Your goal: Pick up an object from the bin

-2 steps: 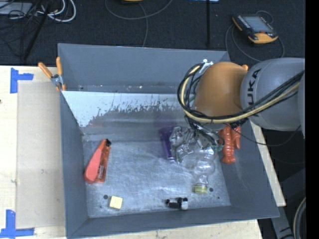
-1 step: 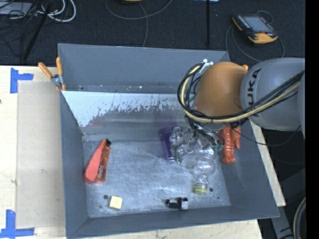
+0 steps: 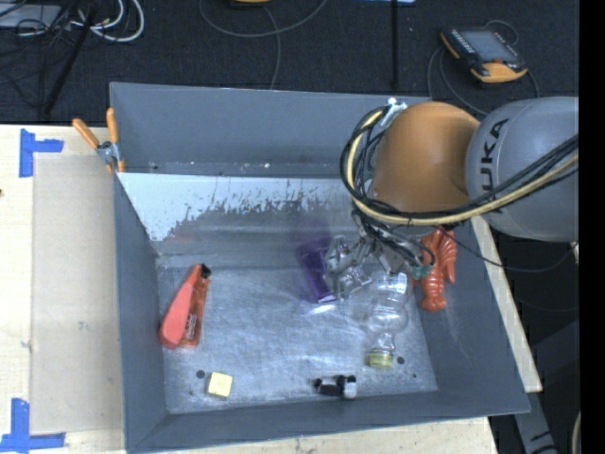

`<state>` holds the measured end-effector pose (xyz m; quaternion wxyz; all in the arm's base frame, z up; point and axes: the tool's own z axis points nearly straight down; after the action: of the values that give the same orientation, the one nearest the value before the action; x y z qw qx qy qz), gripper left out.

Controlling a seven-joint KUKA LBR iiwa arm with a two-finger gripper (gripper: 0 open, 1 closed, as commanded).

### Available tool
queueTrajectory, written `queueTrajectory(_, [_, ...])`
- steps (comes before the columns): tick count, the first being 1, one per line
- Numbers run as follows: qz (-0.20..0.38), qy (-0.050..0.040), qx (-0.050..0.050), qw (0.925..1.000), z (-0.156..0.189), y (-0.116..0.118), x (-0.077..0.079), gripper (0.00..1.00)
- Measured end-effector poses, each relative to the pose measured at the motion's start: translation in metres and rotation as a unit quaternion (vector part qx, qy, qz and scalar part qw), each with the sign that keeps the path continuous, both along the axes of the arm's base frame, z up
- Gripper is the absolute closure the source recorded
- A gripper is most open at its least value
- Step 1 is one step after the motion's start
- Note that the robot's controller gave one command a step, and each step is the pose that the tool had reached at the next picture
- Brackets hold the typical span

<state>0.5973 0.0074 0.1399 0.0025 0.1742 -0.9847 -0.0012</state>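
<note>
The arm's orange wrist cover (image 3: 423, 164), wrapped in looped cables, hangs over the right half of the grey bin (image 3: 284, 130). Beneath it the pincer (image 3: 352, 265) is low near the bin floor, right of centre. Whether it is open or closed cannot be told, as its metal parts blend with the cables and the clear plastic beside it.

Just to its left lies a purple object (image 3: 312, 270), tilted and close against the pincer. Just to its right and towards the near wall lies a clear plastic bottle (image 3: 383, 312) with a yellow-green cap (image 3: 381, 357). Nothing shows as gripped.

An orange-red toy (image 3: 437, 270) leans on the right wall, beside the cables. Well apart lie a red-orange tube (image 3: 184, 308) at the left, a small yellow block (image 3: 219, 384) and a small black-and-white piece (image 3: 336, 386) along the near edge.
</note>
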Motion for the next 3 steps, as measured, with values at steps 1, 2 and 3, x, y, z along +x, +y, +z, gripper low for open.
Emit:
queueTrajectory(1, [0.047, -0.0066, 0.0, 0.9989, 0.014, 0.026, -0.013, 1.0])
queueTrajectory(2, [-0.049, -0.0024, 0.0, 0.9988, 0.012, 0.075, -0.023, 0.0])
queueTrajectory(3, [-0.049, -0.0023, -0.001, 0.9988, 0.012, 0.075, -0.023, 0.0])
